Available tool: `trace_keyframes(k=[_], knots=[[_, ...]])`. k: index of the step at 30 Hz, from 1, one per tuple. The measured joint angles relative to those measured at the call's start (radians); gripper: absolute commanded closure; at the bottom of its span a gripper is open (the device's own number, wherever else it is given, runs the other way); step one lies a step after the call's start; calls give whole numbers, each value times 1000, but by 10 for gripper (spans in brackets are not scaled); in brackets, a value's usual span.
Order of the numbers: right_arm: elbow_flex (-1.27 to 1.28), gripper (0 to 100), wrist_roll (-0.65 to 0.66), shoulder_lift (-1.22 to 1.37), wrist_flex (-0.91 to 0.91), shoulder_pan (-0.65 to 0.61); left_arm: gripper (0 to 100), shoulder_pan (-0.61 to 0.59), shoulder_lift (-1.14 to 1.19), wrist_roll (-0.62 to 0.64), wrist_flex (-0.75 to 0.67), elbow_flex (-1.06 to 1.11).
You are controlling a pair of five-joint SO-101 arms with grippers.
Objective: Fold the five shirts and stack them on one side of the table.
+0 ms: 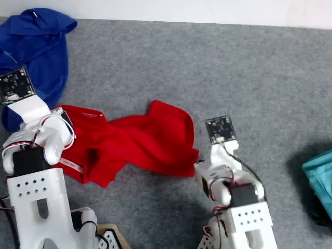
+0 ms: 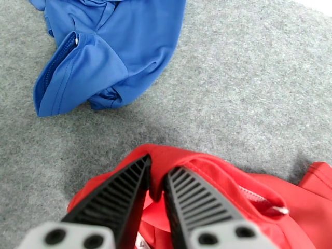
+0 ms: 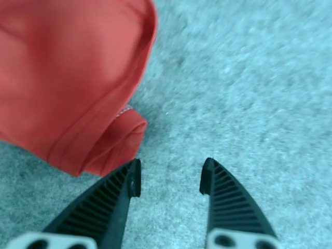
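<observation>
One red shirt (image 1: 145, 140) within left hand's (image 2: 157, 167) grip

A robotics lab bench: grey felt tabletop (image 1: 249, 67), plain white wall (image 1: 207, 9), bare-wired white arm (image 1: 248, 215).

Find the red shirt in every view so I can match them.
High view: red shirt crumpled mid-table, between the two arms.
Left wrist view: red shirt bunched under the left gripper, which pinches a fold.
Right wrist view: its hemmed corner beside the open right gripper.
Shared landmark: the grey table cover.
</observation>
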Motion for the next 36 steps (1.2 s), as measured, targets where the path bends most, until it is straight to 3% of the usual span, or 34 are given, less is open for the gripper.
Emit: trace_keyframes(k=[5,12,24,30,36], knots=[[-37,741,0,173,-89,-14,989,0,0,0,0,11],[-41,741,21,259,-238,-87,989,0,0,0,-74,74],[-41,745,54,450,-413,-203,989,0,0,0,-80,78],[-41,917,54,459,-431,-224,989,0,0,0,-80,78],[-41,940,54,459,-431,-224,989,0,0,0,-80,78]])
